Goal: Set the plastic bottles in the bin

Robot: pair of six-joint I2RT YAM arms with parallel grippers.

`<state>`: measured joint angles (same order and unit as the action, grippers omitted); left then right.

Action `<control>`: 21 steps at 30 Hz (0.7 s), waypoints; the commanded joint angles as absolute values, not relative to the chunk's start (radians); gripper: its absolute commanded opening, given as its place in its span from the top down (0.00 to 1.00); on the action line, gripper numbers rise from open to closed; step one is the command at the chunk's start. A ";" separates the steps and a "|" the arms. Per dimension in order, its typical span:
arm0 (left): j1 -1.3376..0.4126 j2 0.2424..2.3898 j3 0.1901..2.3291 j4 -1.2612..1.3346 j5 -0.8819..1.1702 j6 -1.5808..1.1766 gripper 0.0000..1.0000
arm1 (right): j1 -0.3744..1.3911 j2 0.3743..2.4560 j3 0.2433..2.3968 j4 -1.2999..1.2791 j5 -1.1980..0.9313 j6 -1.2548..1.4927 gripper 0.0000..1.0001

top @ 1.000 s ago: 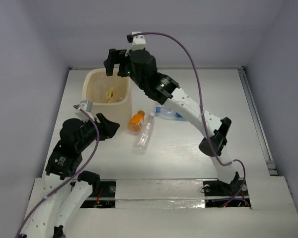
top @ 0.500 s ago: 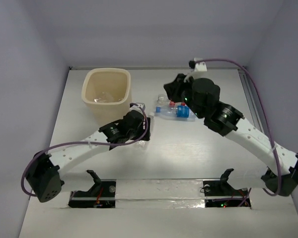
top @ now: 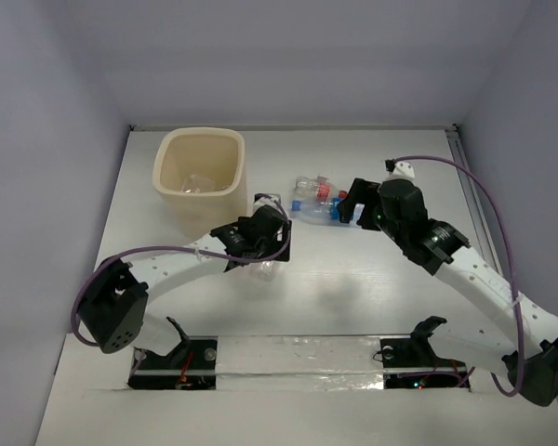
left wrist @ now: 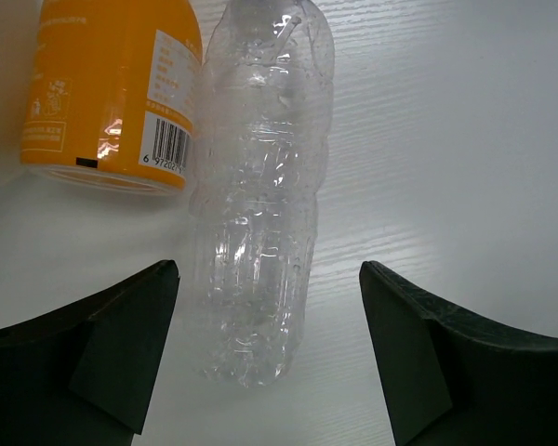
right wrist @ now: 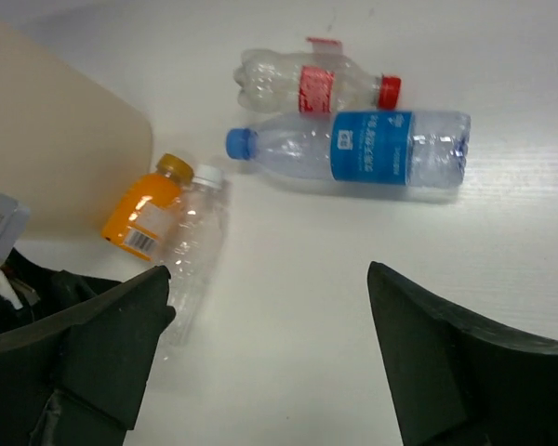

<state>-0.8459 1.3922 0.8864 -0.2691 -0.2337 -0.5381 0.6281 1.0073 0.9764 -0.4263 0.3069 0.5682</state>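
Clear crinkled plastic bottle, no label, lay on its side on the white table, nearest the arm bases of the four bottles on the tabletop. A white cap showed on it in the right wrist view. Directly above it stood the left gripper, jaws spread wide, one black finger on each side of the bottle's base end. Neither finger was seen touching it, and nothing was grasped.

Pressed along that bottle's side lay the short orange plastic bottle, barcode label up. In the overhead view the left arm hid it.

Farther back and to the right lay the clear bottle with a blue label and blue cap, on its side, cap pointing toward the bin. Just behind it, roughly parallel, was the smaller clear bottle with a red label and red cap, cap pointing the other way. No table showed between the two.

Over bare table just nearer than that pair stood the right gripper, jaws wide apart, holding nothing.

Farthest, at the back left, the cream-beige plastic bin stood upright, its wall just beside the orange bottle. Something pale and clear lay on its floor, too faint to identify.
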 commanded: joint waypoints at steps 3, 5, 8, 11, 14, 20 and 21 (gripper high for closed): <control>-0.856 1.425 0.905 -0.267 -0.256 -0.574 0.20 | 0.543 1.115 1.023 -0.546 0.275 0.684 0.04; -0.856 1.434 0.899 -0.264 -0.253 -0.580 0.18 | 0.490 1.143 1.025 -0.542 0.261 0.741 0.03; -0.865 1.453 0.890 -0.261 -0.250 -0.591 0.15 | 0.433 1.195 1.035 -0.528 0.258 0.823 0.00; -0.865 1.468 0.879 -0.250 -0.247 -0.598 0.15 | 0.385 1.244 1.045 -0.494 0.230 0.885 0.00; -0.874 1.482 0.868 -0.242 -0.255 -0.609 0.15 | 0.347 1.299 1.046 -0.468 0.213 0.980 0.00; -0.884 1.494 0.838 -0.218 -0.282 -0.618 0.23 | 0.314 1.407 1.052 -0.456 0.200 1.199 0.00; -0.884 1.494 0.833 -0.213 -0.284 -0.618 0.29 | 0.305 1.429 1.048 -0.453 0.195 1.254 0.00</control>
